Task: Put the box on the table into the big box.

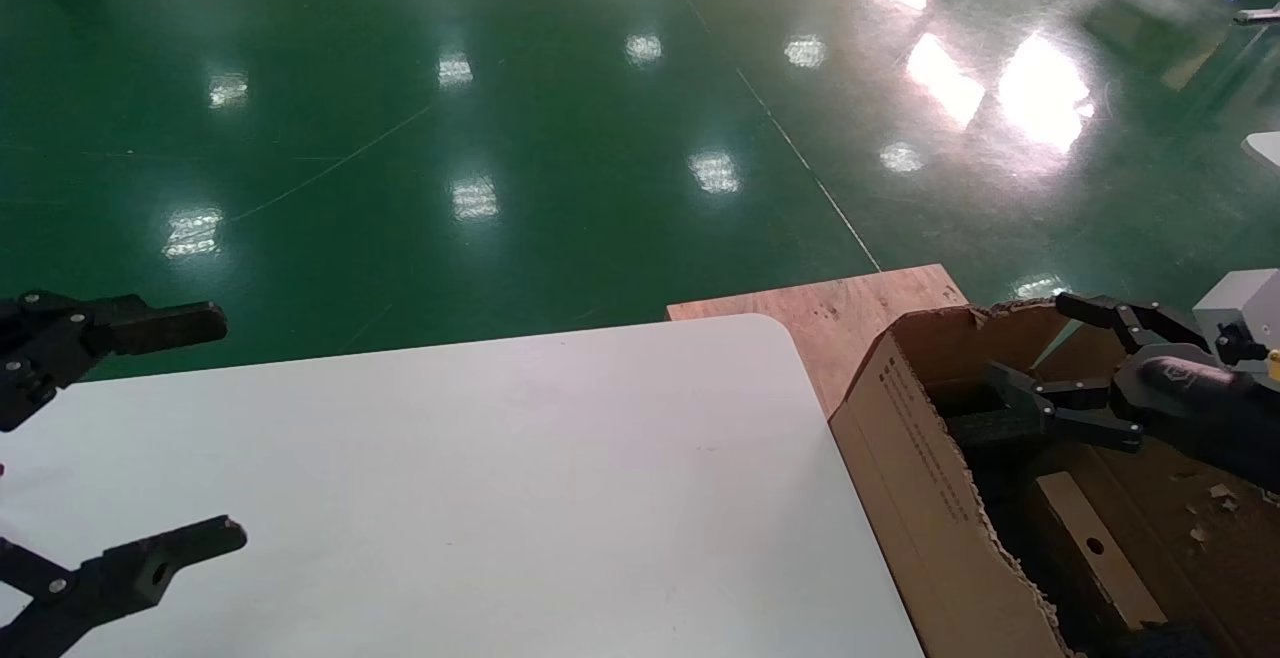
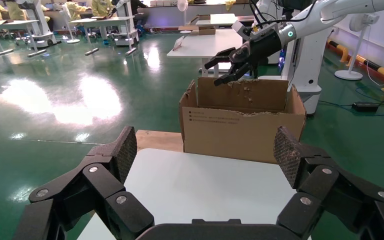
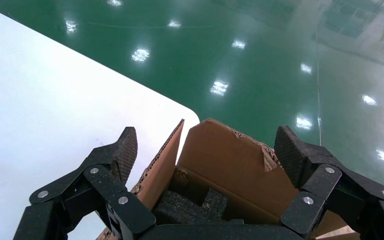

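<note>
right tool (image 1: 1040, 358) wide over big box (image 1: 920, 458) | box (image 1: 1095, 548) inside | left tool (image 1: 200, 428) wide over table (image 1: 500, 478)

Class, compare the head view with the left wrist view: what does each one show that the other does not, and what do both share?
Only the head view looks into the big box, showing the small holed box lying inside. Only the left wrist view shows other white tables and people behind. Both show the table, the plywood board, the open left gripper and the open right gripper above the carton.
</note>
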Robot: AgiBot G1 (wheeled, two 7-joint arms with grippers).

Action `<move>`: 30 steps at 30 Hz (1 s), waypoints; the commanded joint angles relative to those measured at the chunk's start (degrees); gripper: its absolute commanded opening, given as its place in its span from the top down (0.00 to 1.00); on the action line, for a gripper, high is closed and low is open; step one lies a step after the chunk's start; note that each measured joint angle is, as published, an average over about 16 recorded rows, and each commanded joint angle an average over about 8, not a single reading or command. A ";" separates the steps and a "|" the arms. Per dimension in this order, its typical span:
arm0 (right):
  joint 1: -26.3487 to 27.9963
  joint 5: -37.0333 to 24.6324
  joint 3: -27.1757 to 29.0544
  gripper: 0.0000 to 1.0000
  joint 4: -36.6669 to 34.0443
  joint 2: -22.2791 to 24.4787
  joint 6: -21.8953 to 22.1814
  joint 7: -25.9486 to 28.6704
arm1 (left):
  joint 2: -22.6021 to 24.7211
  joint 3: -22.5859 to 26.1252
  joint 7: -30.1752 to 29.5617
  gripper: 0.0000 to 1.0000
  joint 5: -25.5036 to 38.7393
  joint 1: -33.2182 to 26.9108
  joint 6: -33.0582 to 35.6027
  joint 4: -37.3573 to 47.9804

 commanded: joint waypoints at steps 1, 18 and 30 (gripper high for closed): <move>0.00 -0.01 -0.06 0.00 -0.40 0.11 -0.13 0.05 | 0.00 0.00 0.00 0.00 0.00 0.00 0.00 0.00; -15.90 -3.97 21.95 0.00 0.67 -7.54 -6.24 5.02 | 0.00 0.01 0.00 0.00 -0.01 0.00 0.00 0.01; -35.63 -9.05 49.35 0.00 3.19 -17.32 -13.13 11.00 | 0.00 0.01 0.01 0.00 -0.01 0.00 0.00 0.01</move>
